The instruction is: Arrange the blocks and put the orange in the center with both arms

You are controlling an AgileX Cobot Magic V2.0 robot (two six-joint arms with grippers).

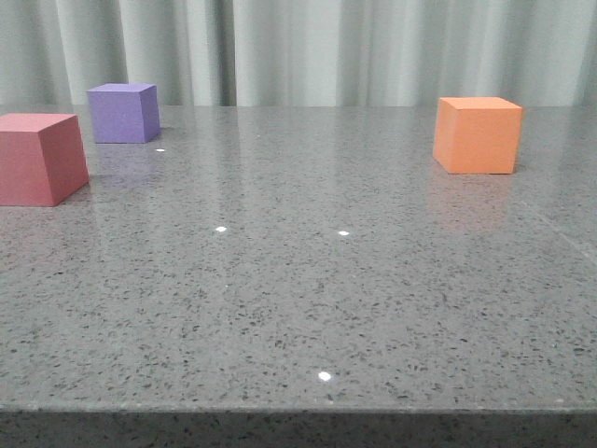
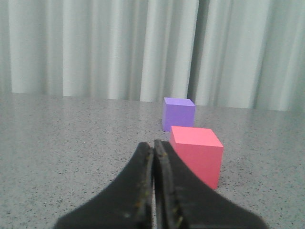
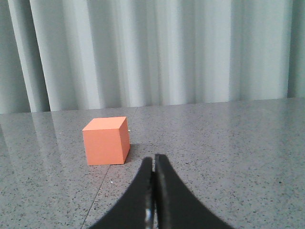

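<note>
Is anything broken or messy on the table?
No, nothing looks broken, spilled or tipped. The pinkish-red cube, purple cube and orange cube all sit flat on the grey table. The orange one just sits alone on the right. Both end effectors, left and right, are shut and empty.

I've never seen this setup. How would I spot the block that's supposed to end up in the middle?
Look over the grey speckled table toward the pale curtain. On the right side, standing alone, is the orange cube. The pinkish-red cube and purple cube sit together on the far left.
</note>
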